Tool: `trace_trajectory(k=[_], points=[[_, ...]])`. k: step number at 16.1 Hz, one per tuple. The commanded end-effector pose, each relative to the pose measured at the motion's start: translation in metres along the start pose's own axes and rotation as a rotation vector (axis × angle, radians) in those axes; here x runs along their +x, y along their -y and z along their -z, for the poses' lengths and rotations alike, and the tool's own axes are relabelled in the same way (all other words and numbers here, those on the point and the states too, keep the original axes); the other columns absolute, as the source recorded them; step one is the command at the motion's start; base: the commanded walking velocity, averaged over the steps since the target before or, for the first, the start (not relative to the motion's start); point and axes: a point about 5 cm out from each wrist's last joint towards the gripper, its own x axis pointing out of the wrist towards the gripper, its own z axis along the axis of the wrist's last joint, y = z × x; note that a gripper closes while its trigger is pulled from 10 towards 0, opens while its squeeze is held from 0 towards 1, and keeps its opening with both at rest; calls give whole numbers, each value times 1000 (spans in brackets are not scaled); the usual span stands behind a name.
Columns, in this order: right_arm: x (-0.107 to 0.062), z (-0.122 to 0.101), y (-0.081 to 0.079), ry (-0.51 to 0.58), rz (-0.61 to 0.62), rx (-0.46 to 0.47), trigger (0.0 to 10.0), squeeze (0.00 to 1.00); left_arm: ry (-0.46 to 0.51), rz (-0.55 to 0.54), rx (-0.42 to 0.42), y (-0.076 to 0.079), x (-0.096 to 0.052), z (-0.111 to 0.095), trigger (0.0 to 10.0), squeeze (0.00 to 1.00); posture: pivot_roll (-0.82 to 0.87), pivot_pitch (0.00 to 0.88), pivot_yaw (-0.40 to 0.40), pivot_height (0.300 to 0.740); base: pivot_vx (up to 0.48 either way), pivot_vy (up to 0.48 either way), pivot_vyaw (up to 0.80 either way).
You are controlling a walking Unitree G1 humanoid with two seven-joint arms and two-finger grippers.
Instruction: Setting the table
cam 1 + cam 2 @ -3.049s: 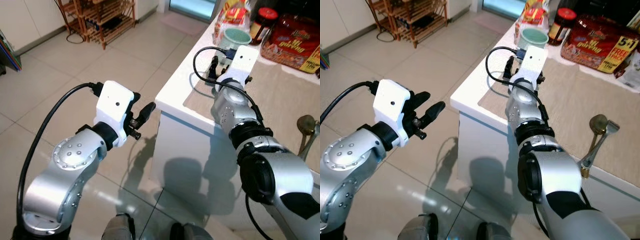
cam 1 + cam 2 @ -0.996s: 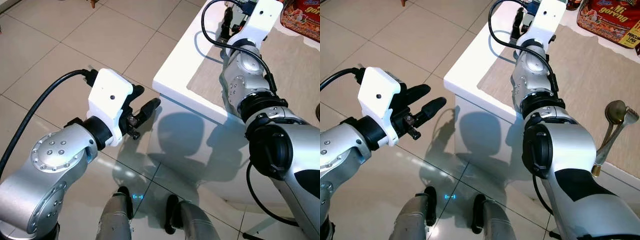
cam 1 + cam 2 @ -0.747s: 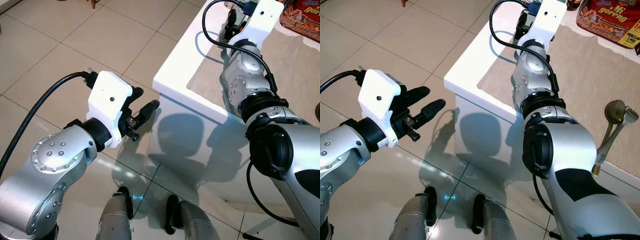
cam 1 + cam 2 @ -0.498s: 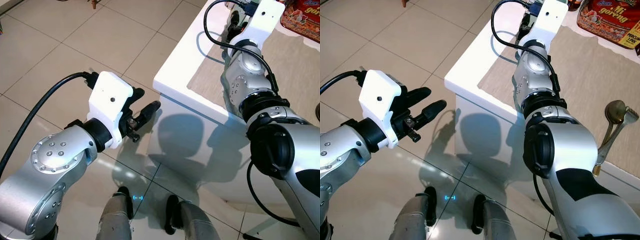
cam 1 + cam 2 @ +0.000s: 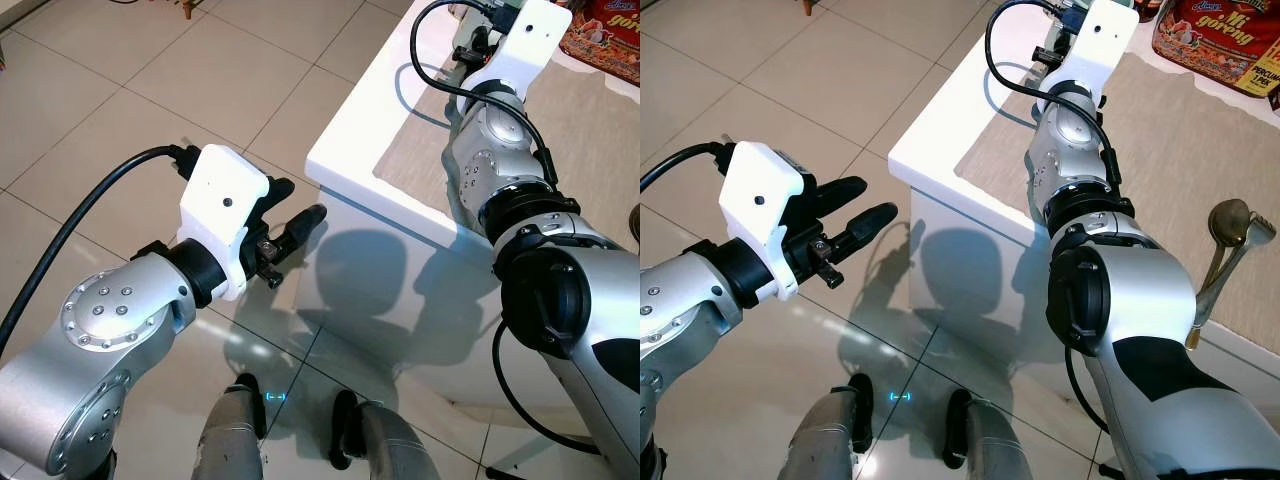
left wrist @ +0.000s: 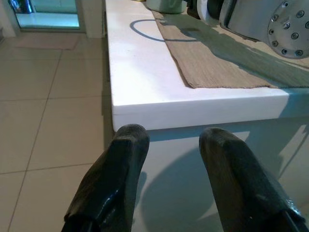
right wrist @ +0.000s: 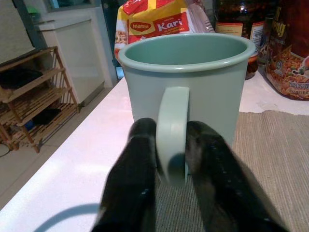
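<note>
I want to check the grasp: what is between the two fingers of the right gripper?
The handle of the green mug sits between the right gripper fingers, seen in the right wrist view.

The right arm's white wrist housing (image 5: 528, 38) hides its hand.

White worktop (image 5: 940, 140), corner toward the robot, standing on a tiled floor (image 5: 150, 90). A beige woven mat (image 5: 1160, 150) covers most of its surface, leaving a bare white strip along the left edge. On the far end: a pale green mug (image 7: 186, 77), a yellow Maggi Kari packet (image 7: 154, 21), a dark jar (image 7: 239, 24) and a red noodle multipack (image 5: 1215, 40). A spoon and fork (image 5: 1220, 260) lie on the mat at right.
</note>
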Motion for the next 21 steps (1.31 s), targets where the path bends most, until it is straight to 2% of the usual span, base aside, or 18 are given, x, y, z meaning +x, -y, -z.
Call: trace_trajectory(k=[1, 10, 12, 14, 16, 18, 19, 20, 21], points=[[2, -2, 5, -7, 22, 9, 0, 0, 14, 26, 8, 5, -2, -4, 10000, 0, 374, 312, -146, 740, 0, 0, 0], [3, -4, 9, -4, 33, 28, 0, 0, 14, 32, 1, 4, 1, -4, 10000, 0, 362, 296, -138, 740, 0, 0, 0], [4, -14, 5, 59, 10, 48, 0, 0, 26, 3, -15, 2, 3, 0, 10000, 0, 310, 259, -145, 740, 0, 0, 0], [3, -25, 1, 163, -29, 49, 0, 0, 28, -60, -31, -4, 7, 8, 10000, 0, 246, 201, -142, 740, 0, 0, 0], [-3, -34, 4, 294, -64, 50, 0, 0, 33, -88, -67, -6, 14, 18, 10000, 0, 176, 148, -115, 740, 0, 0, 0], [-23, -40, 18, 422, -85, 35, 0, 0, 14, -112, -104, -9, 25, 32, 10000, 0, 106, 96, -68, 740, 0, 0, 0], [-43, -43, 29, 461, -108, 17, 0, 0, 12, -134, -100, -11, 32, 39, 10000, 0, 85, 72, -47, 740, 0, 0, 0], [-75, -42, 44, 451, -146, -15, 0, 0, 12, -181, -95, -14, 39, 44, 10000, 0, 62, 52, -28, 740, 0, 0, 0], [-103, -41, 54, 424, -168, -32, 2431, 0, 24, -212, -97, -17, 41, 46, 10000, 0, 49, 38, -18, 740, 0, 0, 0]])
